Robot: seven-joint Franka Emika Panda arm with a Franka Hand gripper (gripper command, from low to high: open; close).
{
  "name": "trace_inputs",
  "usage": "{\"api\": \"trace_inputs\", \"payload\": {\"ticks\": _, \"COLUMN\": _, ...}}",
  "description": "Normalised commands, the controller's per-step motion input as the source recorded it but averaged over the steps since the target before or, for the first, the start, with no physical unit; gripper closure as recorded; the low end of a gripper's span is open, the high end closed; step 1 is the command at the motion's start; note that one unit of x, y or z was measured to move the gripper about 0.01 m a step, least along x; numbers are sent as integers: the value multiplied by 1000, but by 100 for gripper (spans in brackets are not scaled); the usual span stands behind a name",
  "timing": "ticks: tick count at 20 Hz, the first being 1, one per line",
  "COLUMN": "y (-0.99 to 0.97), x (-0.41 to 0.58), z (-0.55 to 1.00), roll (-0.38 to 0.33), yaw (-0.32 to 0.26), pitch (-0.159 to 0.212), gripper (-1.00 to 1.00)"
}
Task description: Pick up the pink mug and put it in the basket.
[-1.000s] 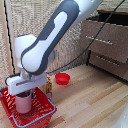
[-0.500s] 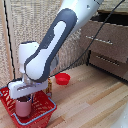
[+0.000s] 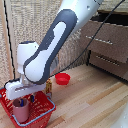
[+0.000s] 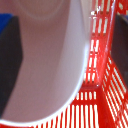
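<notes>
My gripper (image 3: 22, 100) has let go of the pink mug (image 3: 20, 110), which rests upright inside the basket (image 3: 42, 107), near its end at the exterior view's left. Reaching, lifting and carrying look finished. I judge that settling the mug on the mesh floor and letting go are done too.
</notes>
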Motion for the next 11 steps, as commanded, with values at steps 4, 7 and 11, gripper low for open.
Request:
{"api": "trace_inputs", "payload": {"ticks": 4, "y": -60, "x": 170, "z": 890, "roll": 0, "yaw": 32, "pitch": 0, "gripper": -100}}
{"api": "trace_inputs", "payload": {"ticks": 7, "y": -74, "x": 127, "z": 954, "roll": 25, "yaw": 29, "pitch": 0, "gripper": -100}}
{"api": "trace_inputs", "payload": {"ticks": 11, "y": -59, "x": 193, "z": 689, "roll": 21, "yaw": 67, "pitch": 22, "gripper": -100}}
